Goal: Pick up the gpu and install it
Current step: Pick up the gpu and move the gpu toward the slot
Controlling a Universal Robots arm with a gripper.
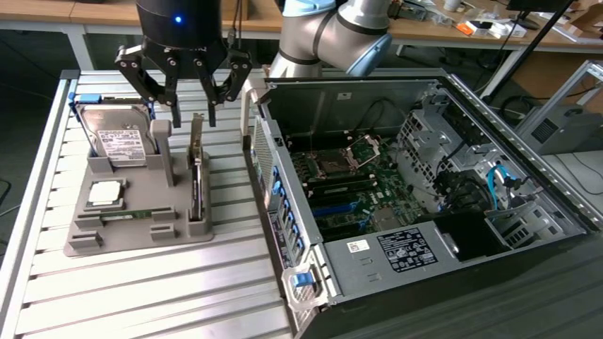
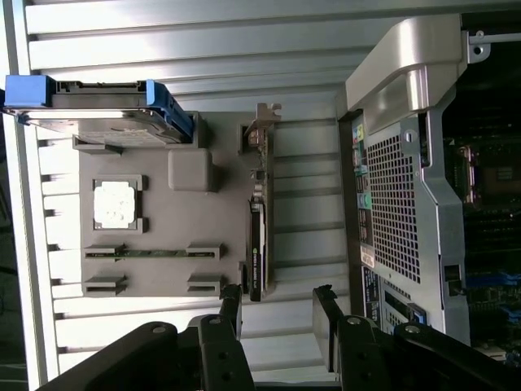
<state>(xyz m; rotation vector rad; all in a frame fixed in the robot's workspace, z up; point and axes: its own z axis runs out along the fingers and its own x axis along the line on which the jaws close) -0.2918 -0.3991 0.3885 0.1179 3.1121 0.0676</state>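
One gripper (image 1: pixel 193 106) hung partly open, holding nothing, right above your gpu (image 1: pixel 196 169). The card stood on edge in the grey holder (image 1: pixel 132 244) on the ribbed aluminium table (image 1: pixel 141 296), next to the open PC case (image 1: pixel 320 99), with cluttered desks (image 1: pixel 433 32) behind.

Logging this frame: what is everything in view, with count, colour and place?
gpu: one, dark with silver bracket, standing on edge in the holder's side nearest the case
hard drive: one, silver, white label, blue frame, upright at the holder's far end
processor chip: one, silver, flat in the holder
memory strip: one, green, on edge in the holder beside the chip
holder: one, grey, on the table, exterior view's left
computer case: one, grey metal, open, exterior view's right
table: one, silver, slatted, under the holder
arm: one, silver-grey with blue caps, behind the case
claw: one, black, open, above the gpu, holding nothing
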